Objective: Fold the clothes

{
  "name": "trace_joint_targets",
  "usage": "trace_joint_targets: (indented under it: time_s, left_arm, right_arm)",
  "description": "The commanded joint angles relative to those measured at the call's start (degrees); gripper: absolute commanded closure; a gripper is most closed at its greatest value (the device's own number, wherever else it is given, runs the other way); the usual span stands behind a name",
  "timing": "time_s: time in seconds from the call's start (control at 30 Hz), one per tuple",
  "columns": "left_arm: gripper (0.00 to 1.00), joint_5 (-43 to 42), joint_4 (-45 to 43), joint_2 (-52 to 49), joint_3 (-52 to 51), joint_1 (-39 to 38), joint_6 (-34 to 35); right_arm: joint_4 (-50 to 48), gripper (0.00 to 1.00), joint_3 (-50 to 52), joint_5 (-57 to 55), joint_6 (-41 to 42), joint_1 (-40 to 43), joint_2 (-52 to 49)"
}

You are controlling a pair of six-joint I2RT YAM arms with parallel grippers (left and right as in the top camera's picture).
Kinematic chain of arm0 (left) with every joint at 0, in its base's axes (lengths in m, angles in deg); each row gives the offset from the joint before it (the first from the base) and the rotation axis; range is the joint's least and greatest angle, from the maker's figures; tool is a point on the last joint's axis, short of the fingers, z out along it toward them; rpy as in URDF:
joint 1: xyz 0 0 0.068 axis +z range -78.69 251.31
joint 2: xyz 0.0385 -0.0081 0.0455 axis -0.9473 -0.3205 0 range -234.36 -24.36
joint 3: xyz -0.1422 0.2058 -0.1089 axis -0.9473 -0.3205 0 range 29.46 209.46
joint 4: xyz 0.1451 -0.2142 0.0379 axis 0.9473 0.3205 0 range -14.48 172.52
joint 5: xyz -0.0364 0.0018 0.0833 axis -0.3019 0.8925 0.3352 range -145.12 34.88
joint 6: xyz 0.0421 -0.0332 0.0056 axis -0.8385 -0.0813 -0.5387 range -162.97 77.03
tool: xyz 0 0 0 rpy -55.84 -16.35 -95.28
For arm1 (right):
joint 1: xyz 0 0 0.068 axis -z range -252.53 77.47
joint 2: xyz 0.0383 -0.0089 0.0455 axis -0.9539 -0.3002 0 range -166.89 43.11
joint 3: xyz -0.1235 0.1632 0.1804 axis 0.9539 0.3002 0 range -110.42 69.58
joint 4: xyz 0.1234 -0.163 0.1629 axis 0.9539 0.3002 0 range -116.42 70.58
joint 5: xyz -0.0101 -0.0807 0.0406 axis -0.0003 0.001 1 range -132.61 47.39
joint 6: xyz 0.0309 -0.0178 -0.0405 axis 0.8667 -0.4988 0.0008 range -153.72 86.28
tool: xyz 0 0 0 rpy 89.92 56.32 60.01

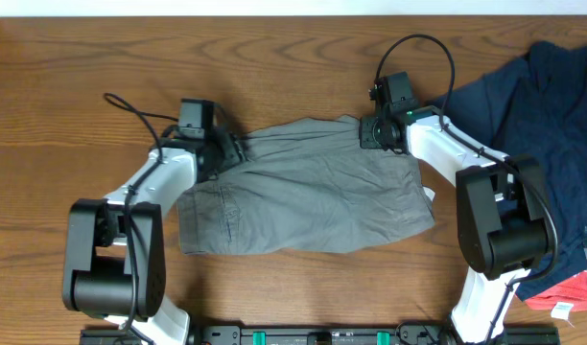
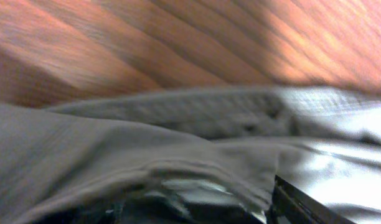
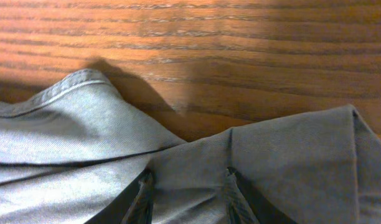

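1. The right gripper (image 3: 190, 202) is closest. Its dark fingers (image 3: 259, 211) are parted at a puckered fold of the grey shorts (image 3: 290, 155), at the shorts' 1 o'clock edge.
2. The left gripper (image 1: 226, 150) sits at the shorts' 10 o'clock corner with fabric draped over it (its wrist view is badly blurred), so I cannot tell whether it grips.
3. The shorts lie spread across the middle of the wooden table (image 1: 82, 57).
4. A navy blue garment (image 1: 552, 125) is heaped at 3 o'clock of the shorts, with a red cloth (image 1: 576, 287) at its 6 o'clock edge.
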Motion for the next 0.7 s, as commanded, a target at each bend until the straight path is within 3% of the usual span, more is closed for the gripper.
trace_joint_targets:
  time_s: [0.0, 0.2, 0.23, 0.33, 0.47, 0.67]
  left_arm:
    - [0.28, 4.22, -0.74, -1.27, 0.02, 2.95, 4.57]
    - [0.27, -2.82, -0.46, 1.22, 2.69, 3.56, -3.04]
    - [0.22, -2.80, 1.07, 2.56, 3.43, 3.61, -4.81]
    - [0.07, -2.34, 8.20, 8.76, 5.55, 4.26, -8.74]
    - [0.00, 0.24, 19.39, 18.01, 5.84, 6.60, -9.66]
    - [0.02, 4.04, 34.18, 22.71, 4.66, 10.82, -9.64]
  right_arm:
    - [0.42, 0.63, 0.26, -5.99, 3.37, 2.14, -2.19]
    - [1.73, 0.55, -0.98, -5.29, 0.92, 3.72, -0.33]
    - [2.64, 0.53, -1.53, -5.31, 0.31, 3.93, 0.72]
    - [5.51, 0.47, -3.06, -5.31, -1.90, 4.50, 5.90]
    - [10.56, 0.43, -3.39, -5.27, -2.08, 5.03, 15.45]
    - [25.53, 0.43, -3.39, -1.05, -2.01, 4.31, 24.33]
